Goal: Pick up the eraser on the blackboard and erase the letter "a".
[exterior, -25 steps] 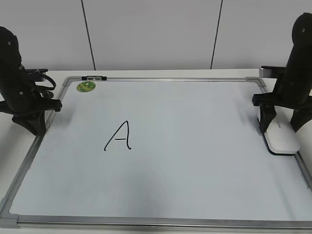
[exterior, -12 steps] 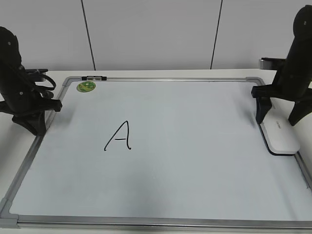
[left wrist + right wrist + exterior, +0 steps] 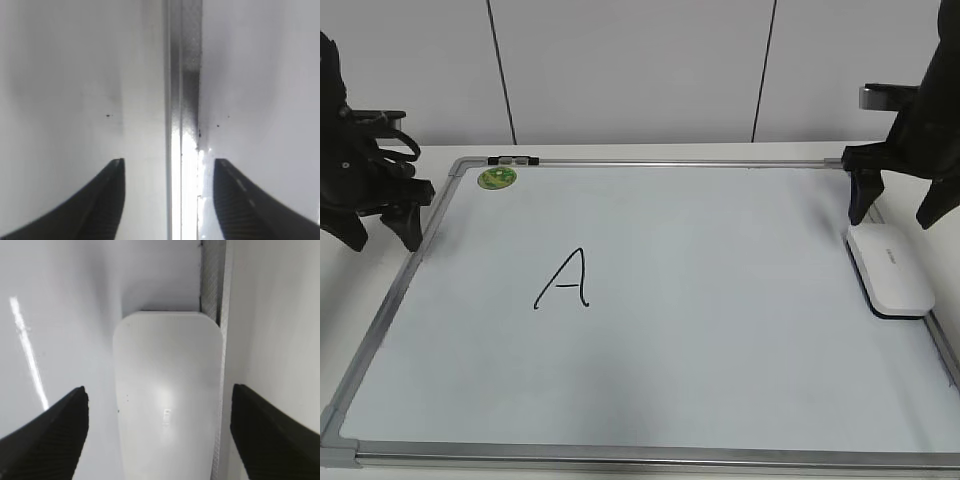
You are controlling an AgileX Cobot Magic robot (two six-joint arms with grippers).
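Note:
The white eraser [image 3: 890,268] lies flat on the blackboard [image 3: 720,330] against its right frame. It fills the middle of the right wrist view [image 3: 167,400]. My right gripper [image 3: 892,215] is open and empty, hovering above the eraser's far end with a finger on each side [image 3: 159,390]. My left gripper [image 3: 385,240] is open and empty over the board's left frame [image 3: 182,100], with its fingers on either side of it [image 3: 169,167]. A tall capital "A" [image 3: 563,280] is on the board's left half. No small letter "a" shows on the board.
A round green sticker [image 3: 497,177] sits at the board's far left corner. The grey frame runs beside the eraser [image 3: 212,280]. The board lies on a white table in front of a white panelled wall.
My right gripper was down around the eraser's far end; it has risen clear and the eraser stays on the board. My left gripper has lifted and shifted a little left.

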